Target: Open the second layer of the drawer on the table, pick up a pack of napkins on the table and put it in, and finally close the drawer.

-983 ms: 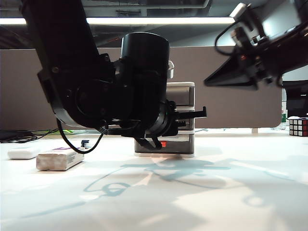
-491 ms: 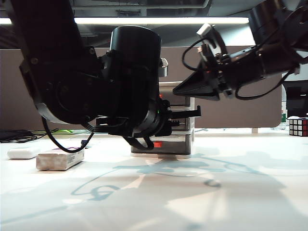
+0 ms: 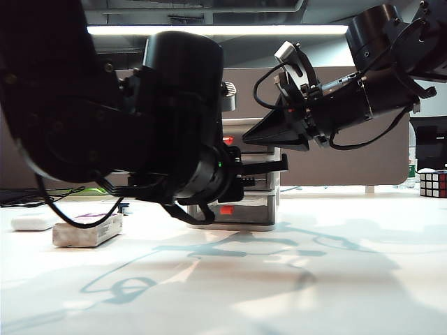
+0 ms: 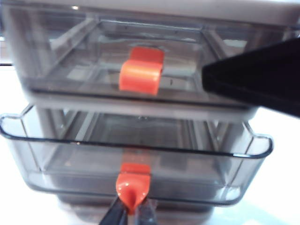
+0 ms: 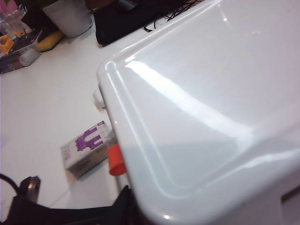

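The drawer (image 3: 260, 132) is a white cabinet standing on the table (image 3: 328, 279), half hidden behind my left arm (image 3: 174, 132). The second layer (image 4: 140, 159) is pulled partly out. My left gripper (image 4: 133, 216) is shut on its red-orange handle (image 4: 133, 185). My right gripper (image 3: 250, 139) shows as one dark wedge (image 4: 248, 79) beside the top drawer (image 4: 140, 75); its jaws cannot be made out. The pack of napkins (image 3: 87, 230), whitish with purple print (image 5: 86, 146), lies on the table left of the cabinet.
A flat white rounded object (image 3: 31, 222) lies behind the pack. A Rubik's cube (image 3: 433, 183) sits at the far right edge. The cabinet's glossy white top (image 5: 211, 103) fills the right wrist view. Cables and a pot (image 5: 70, 16) stand at the table's back.
The right arm has swung down and left until its gripper reached the cabinet's top drawer. The left arm has drawn back toward the camera, still on the handle.
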{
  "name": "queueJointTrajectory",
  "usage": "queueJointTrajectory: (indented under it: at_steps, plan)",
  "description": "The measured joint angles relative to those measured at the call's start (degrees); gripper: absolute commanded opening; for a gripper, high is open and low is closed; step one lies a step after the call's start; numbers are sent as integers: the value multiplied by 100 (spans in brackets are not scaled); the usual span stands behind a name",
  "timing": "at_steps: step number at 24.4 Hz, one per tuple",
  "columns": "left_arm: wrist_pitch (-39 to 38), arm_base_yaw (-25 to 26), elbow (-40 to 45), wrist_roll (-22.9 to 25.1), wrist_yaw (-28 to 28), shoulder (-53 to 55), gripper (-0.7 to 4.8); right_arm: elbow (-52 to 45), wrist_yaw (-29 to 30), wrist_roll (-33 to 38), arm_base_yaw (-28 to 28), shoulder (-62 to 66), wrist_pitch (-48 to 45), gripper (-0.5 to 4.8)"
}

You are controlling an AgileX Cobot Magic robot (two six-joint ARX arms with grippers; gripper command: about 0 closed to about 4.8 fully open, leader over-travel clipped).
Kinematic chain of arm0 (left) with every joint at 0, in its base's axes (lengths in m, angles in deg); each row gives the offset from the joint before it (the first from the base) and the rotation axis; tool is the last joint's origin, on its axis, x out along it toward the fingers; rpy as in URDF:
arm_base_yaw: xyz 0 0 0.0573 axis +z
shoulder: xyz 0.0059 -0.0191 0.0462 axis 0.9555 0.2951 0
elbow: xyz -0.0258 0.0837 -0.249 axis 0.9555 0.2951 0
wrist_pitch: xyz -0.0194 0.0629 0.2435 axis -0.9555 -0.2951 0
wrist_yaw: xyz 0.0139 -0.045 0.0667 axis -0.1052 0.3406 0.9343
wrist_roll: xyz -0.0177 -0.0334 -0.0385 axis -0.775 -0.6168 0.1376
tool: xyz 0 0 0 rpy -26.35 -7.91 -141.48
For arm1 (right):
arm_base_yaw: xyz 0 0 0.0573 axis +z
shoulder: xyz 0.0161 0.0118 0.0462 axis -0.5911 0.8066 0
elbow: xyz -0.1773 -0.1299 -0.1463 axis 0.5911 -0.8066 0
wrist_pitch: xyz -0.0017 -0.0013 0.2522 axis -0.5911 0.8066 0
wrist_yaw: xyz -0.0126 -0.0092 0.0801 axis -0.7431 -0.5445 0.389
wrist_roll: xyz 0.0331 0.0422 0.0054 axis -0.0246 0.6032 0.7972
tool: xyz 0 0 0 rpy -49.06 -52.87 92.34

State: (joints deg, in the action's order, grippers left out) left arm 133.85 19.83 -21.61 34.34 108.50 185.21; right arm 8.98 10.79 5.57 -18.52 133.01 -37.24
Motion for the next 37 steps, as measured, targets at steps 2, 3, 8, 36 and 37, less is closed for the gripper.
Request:
queueJointTrajectory:
  at_steps: [2,3,8,36,37]
  plan:
    - [33,-55,122,-74,2,-61,-6,0,-28,0,0,0,0,-5]
    - [33,-85,170,-98,17,-81,-6,0,-33,0,0,0,0,-5]
    - [24,-354,531,-144,225,-319,-6,0,-55,0,-2,2,-13,-5]
    - [-2494,-1062,1303,-1604,-304,-2133,133,0,-96,92,39,2,-153,-5]
    - [-2791,-1060,1303,-1735,-376,-2275,140,0,-94,92,39,2,-155,-5]
